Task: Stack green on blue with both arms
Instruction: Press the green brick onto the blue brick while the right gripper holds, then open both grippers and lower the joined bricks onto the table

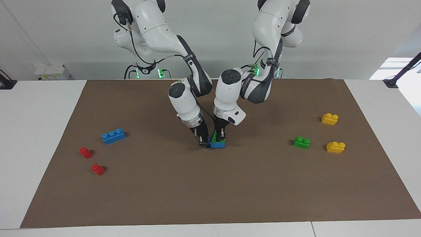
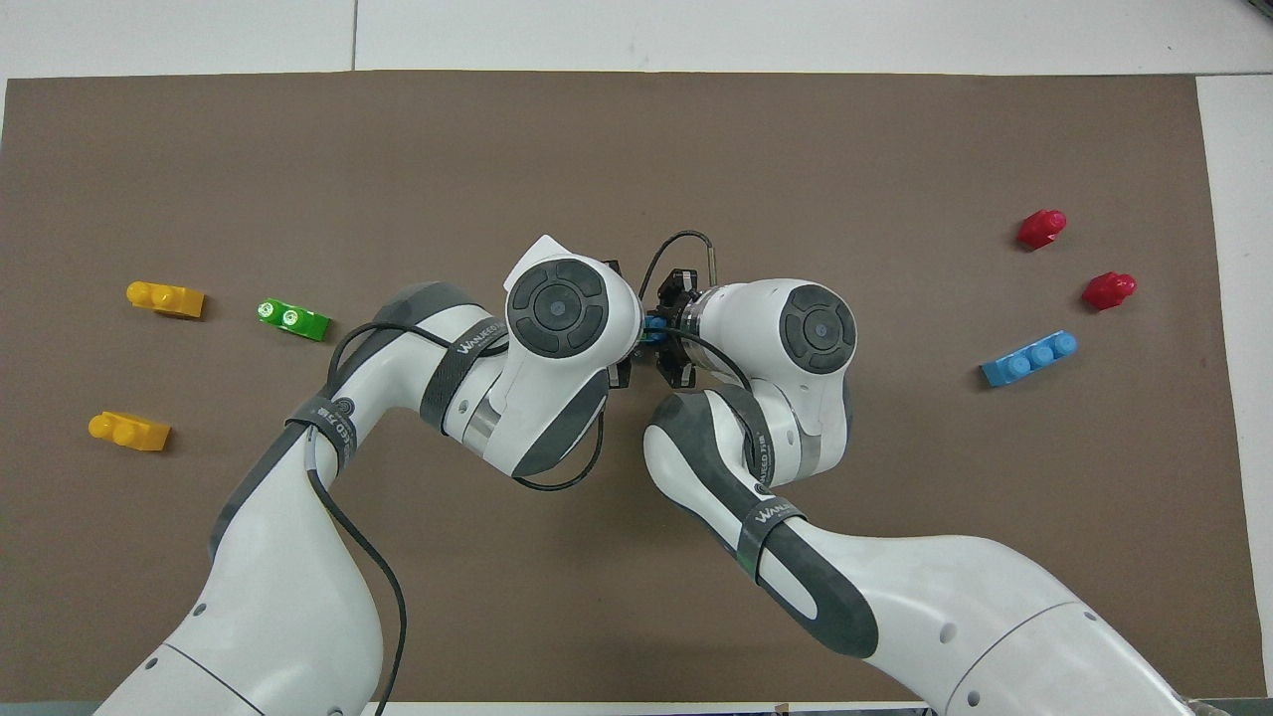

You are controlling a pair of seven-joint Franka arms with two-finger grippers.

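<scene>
**Centrally placed: green brick on blue**

Both grippers meet at mid-mat. Left gripper (image 1: 219, 135), closed on the green brick (image 1: 215, 136), holds it on top of the blue brick (image 1: 217, 144). Right gripper (image 1: 204, 142), closed on that blue brick's end, is low at the mat (image 1: 210, 197). Spare green brick (image 1: 301, 142) lies toward the left arm's end, spare blue brick (image 1: 113, 136) toward the right arm's.

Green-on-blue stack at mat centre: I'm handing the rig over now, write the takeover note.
Left gripper: shut on the small green two-stud plastic brick, which sits on the blue plastic brick at mat centre.
Right gripper: shut on that blue brick's end, bracing it.
Done: green set on blue; whether fully pressed home I cannot tell.
Left: release, withdraw both arms.
Spare blue three-stud brick and spare green brick lie untouched.
</scene>
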